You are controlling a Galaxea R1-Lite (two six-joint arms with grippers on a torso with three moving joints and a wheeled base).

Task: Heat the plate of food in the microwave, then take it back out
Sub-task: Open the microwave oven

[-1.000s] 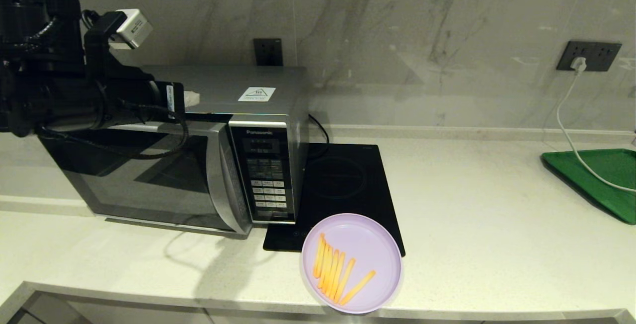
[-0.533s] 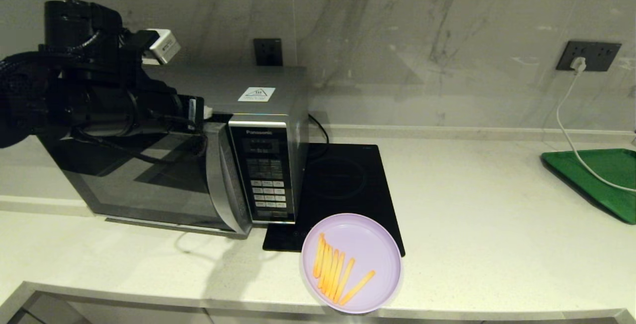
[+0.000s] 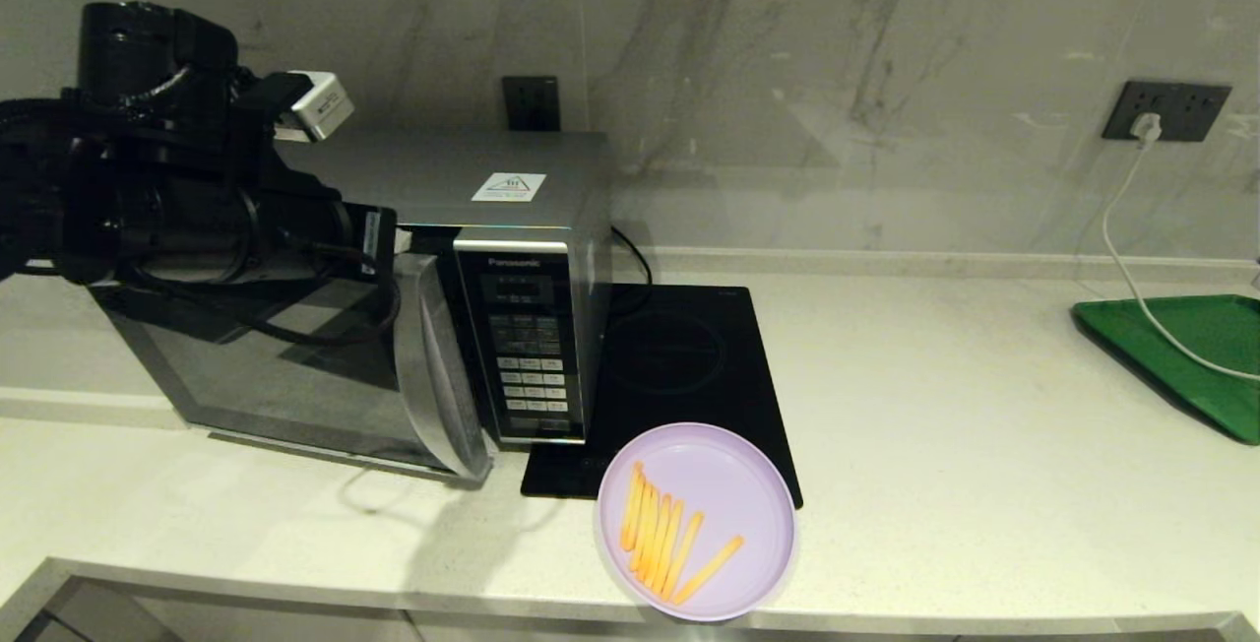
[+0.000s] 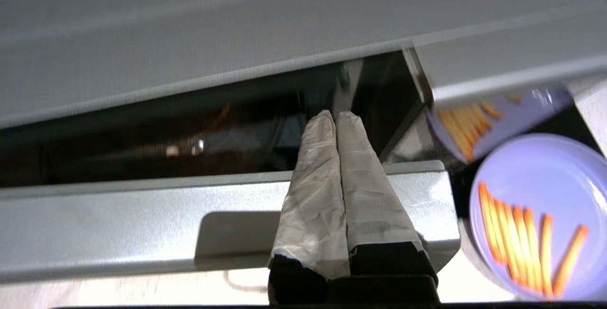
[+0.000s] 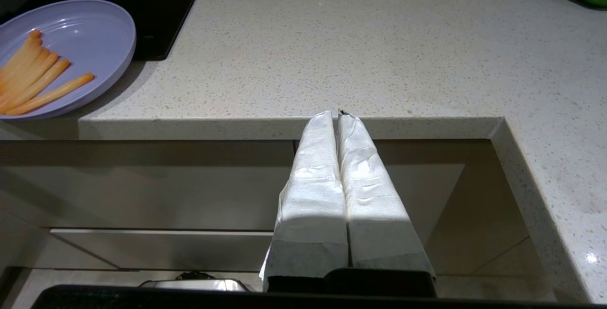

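The microwave [image 3: 532, 191] stands at the left of the counter with its dark glass door [image 3: 295, 366] swung slightly ajar. My left gripper [image 3: 399, 240] is shut, its taped fingers [image 4: 360, 190] reaching over the door's silver top edge [image 4: 118, 223] into the dark gap [image 4: 189, 129] behind it, near the handle side. The plate of food [image 3: 695, 521], lilac with orange-yellow fries, sits at the counter's front edge, right of the microwave; it also shows in the left wrist view [image 4: 536, 214]. My right gripper [image 5: 335, 114] is shut and empty, held higher than the counter top, just out past its front edge, right of the plate of food [image 5: 71, 48].
A flat black induction hob [image 3: 679, 366] lies right of the microwave, and the plate overlaps its front corner. A green tray [image 3: 1191, 347] sits at the far right with a white cable [image 3: 1122, 258] running onto it from a wall socket.
My left arm first moved right to the door's top edge, then drew back a little. The microwave door's handle side has swung out, opening a gap.
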